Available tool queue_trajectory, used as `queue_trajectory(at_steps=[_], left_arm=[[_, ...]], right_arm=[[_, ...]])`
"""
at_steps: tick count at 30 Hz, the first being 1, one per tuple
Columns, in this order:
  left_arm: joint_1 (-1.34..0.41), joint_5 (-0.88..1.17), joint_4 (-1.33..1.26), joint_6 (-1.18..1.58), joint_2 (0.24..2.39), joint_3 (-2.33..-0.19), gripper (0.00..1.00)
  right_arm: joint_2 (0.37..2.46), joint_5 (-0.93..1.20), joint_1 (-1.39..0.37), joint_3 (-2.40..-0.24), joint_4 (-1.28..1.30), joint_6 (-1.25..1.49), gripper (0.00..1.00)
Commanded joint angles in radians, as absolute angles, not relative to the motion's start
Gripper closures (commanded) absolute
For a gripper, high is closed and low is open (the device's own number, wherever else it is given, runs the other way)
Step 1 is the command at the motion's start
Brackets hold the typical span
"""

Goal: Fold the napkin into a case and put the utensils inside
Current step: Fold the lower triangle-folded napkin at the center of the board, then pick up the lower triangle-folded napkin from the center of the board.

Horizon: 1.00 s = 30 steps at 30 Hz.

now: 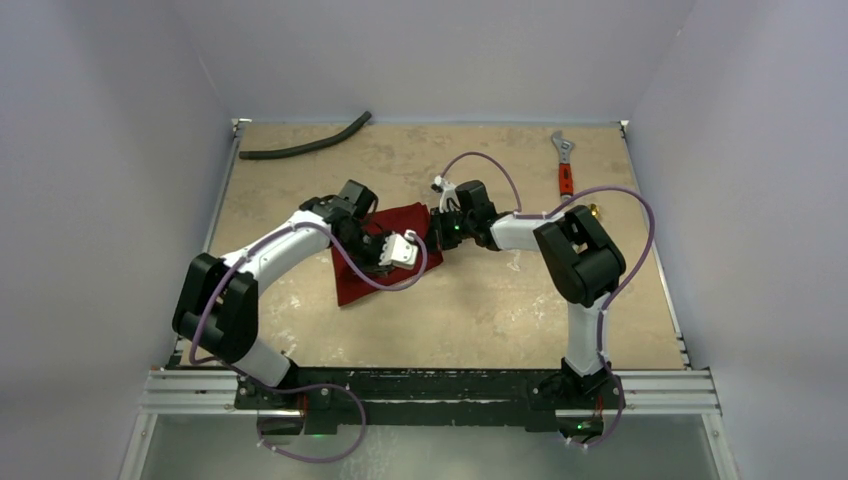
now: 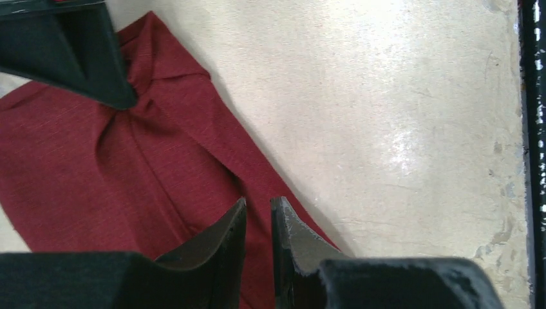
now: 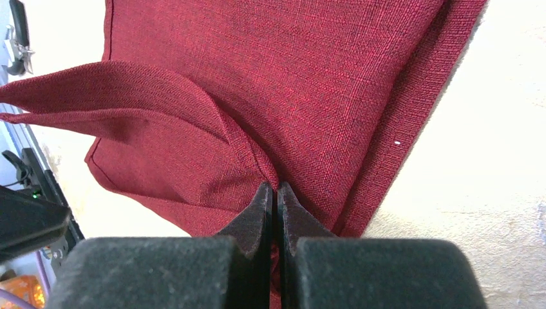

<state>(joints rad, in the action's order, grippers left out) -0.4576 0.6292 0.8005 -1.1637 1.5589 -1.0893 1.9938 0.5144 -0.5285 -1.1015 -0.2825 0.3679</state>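
Right gripper (image 3: 275,188) pinching a napkin (image 3: 290,77) fold shut, clearest at right wrist's lower centre, left gripper (image 2: 259,205) hovering slightly parted, gripping nothing

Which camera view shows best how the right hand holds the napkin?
The right wrist view: the right hand is shut on a raised fold of the napkin, seen close. The left wrist view shows that pinch from farther off, at its upper left. The top view shows it small and partly hidden.
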Motion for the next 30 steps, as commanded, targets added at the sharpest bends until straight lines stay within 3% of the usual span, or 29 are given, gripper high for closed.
queue_trajectory(at_steps=[1, 10, 19, 22, 25, 27, 30], left_arm=[[-0.505, 0.557, 0.811, -1.085, 1.534, -1.07, 0.78], [-0.532, 0.495, 0.788, -0.952, 1.595, -1.032, 0.54], [-0.574, 0.376, 0.671, -0.832, 1.614, -0.967, 0.54], [-0.587, 0.326, 0.624, -0.802, 1.611, -0.951, 0.63], [-0.596, 0.279, 0.582, -0.768, 1.606, -0.944, 0.89], [-0.6, 0.262, 0.57, -0.745, 1.598, -0.952, 1.0], [-0.599, 0.259, 0.563, -0.725, 1.573, -0.974, 1.0]], right_arm=[[1.981, 0.5, -0.52, -1.101, -0.281, 0.393, 1.0], [1.964, 0.502, -0.521, -1.106, -0.268, 0.375, 1.0], [1.95, 0.505, -0.52, -1.104, -0.27, 0.366, 1.0], [1.95, 0.51, -0.52, -1.105, -0.272, 0.366, 1.0], [1.95, 0.513, -0.52, -1.103, -0.266, 0.36, 1.0], [1.948, 0.515, -0.52, -1.102, -0.261, 0.355, 1.0], [1.944, 0.519, -0.52, -1.1, -0.254, 0.349, 1.0]])
